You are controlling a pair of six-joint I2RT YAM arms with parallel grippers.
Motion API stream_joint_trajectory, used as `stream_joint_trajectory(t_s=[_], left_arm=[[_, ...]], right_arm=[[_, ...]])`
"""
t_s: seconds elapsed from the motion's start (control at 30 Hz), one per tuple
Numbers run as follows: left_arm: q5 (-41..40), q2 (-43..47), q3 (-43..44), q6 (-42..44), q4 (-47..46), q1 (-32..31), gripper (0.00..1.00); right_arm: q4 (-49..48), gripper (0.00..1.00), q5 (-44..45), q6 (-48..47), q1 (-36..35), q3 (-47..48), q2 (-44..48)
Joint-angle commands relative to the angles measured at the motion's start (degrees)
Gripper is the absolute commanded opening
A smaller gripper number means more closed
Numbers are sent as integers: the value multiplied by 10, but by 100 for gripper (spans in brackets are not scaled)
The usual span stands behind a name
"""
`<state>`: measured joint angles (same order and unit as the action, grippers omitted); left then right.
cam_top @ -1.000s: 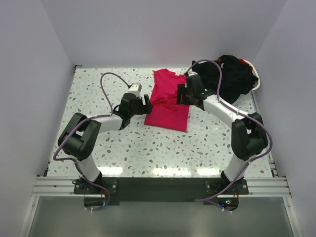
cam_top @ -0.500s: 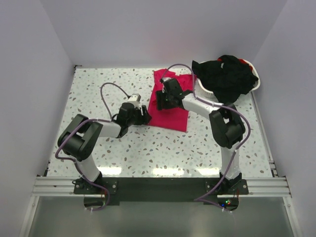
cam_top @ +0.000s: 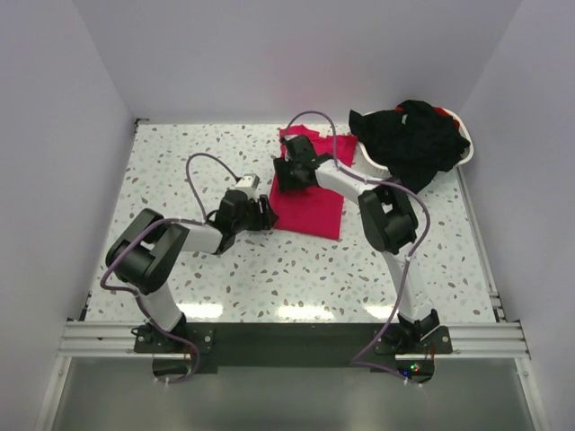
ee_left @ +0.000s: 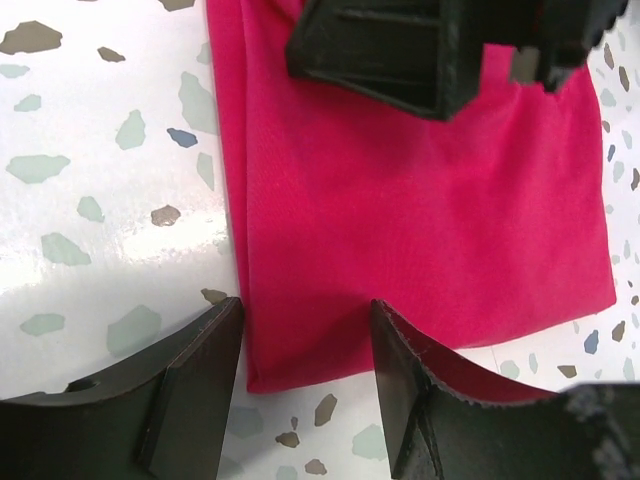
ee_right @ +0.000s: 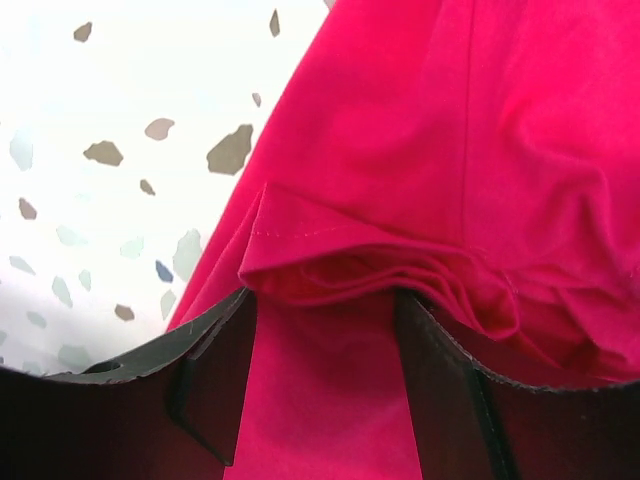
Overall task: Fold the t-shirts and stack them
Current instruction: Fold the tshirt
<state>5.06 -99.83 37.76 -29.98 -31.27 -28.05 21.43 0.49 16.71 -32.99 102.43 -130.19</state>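
Pinkish-red t-shirt (cam_top: 310, 193), plain and bright, lies as a narrow panel just left of the white basket (cam_top: 464, 151), which is heaped with black t-shirts (cam_top: 413, 135). Light, limp cloth, I'd judge, so pinch hems and corners. The left gripper (ee_left: 305, 335) straddles the corner farthest from the basket, jaws apart, gripping nothing. The right gripper (ee_right: 325, 315) gapes over a bunched sleeve hem, unclamped.

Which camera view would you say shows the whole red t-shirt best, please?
The top external view: it shows the red t-shirt at full length, partly hidden by the right gripper. The left wrist view shows only its near end and corner. The right wrist view shows only a sleeve hem and folds, close up.
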Motion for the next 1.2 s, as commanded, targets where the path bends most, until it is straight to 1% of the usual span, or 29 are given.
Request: stream_joint_trajectory(t_s=[0.0,0.2,0.27,0.37,0.43,0.47,0.5,0.57,0.6,0.63,0.67,0.73,0.77,0.83,0.9,1.03,1.17], left_arm=[[-15,16,-16,-9,3,-13,58],[-44,41,-39,-10,19,-29,59],[-49,56,-44,-9,30,-31,60],[-76,77,-50,-4,39,-31,61],[-91,82,-48,-1,44,-31,62],[-94,82,-46,4,45,-31,62],[-95,80,-44,5,45,-31,62],[-91,75,-37,9,45,-31,62],[-89,73,-35,9,43,-31,62],[-85,71,-34,9,42,-31,62],[-83,67,-33,9,38,-31,62],[-72,61,-30,8,31,-31,61],[-66,55,-30,5,27,-31,59],[-53,48,-30,0,18,-31,59],[-39,39,-30,-2,15,-31,57],[-32,35,-30,-3,9,-31,55],[-37,28,-30,-2,7,-31,51]], right_arm=[[13,60,32,2,0,65,-10],[18,61,107,15,1,119,-15],[19,61,111,17,3,117,-6],[5,63,110,20,3,70,42],[-3,64,102,18,2,14,91],[-4,66,98,12,2,-5,106],[3,66,97,9,2,-42,137],[13,66,113,4,3,-85,169],[16,66,122,5,2,-136,192],[13,66,134,7,2,-164,233],[5,66,137,14,4,-219,257],[-1,68,142,22,3,-267,295],[-5,69,138,25,5,-307,326],[4,69,136,28,9,-331,341],[2,67,130,41,14,-363,353],[-12,58,94,53,20,-403,354],[-23,53,85,63,20,-440,358]])
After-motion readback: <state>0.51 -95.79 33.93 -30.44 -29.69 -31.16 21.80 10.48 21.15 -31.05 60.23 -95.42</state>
